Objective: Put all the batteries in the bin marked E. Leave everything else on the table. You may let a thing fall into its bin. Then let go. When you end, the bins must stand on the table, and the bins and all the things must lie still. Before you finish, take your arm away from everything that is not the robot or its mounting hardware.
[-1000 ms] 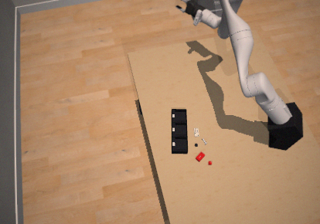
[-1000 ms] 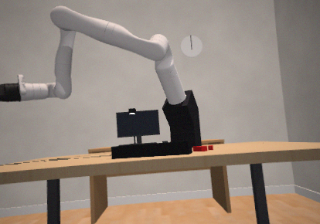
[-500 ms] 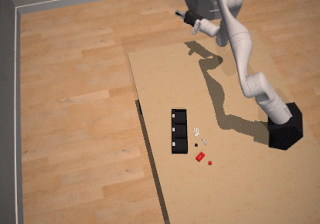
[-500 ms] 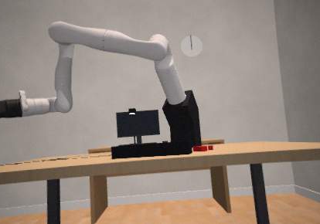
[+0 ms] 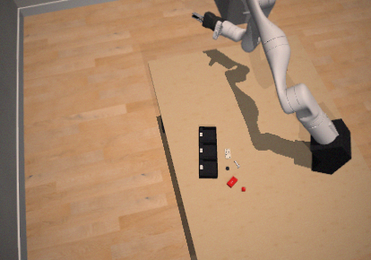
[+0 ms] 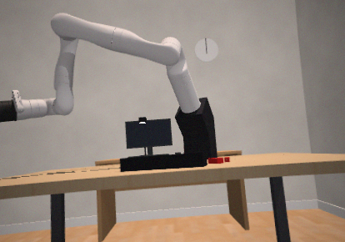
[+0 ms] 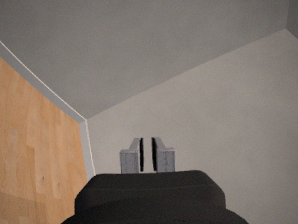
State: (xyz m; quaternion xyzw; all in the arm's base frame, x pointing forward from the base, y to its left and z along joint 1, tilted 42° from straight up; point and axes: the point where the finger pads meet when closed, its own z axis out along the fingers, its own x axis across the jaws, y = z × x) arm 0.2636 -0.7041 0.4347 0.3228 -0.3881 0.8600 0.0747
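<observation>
A row of three black bins stands on the wooden table; their letters are too small to read. Beside it lie a white piece, a small grey stick-like thing that may be a battery, a small black round thing, a red block and a small red ball. My gripper is far from them, high up and out beyond the table's far end, pointing at the room's corner. In the wrist view the fingers stand almost together with only a thin gap and nothing between them.
The arm's black base stands on the table's right side. In the exterior view the bins and the red things lie in front of the base, and a dark screen stands behind the table.
</observation>
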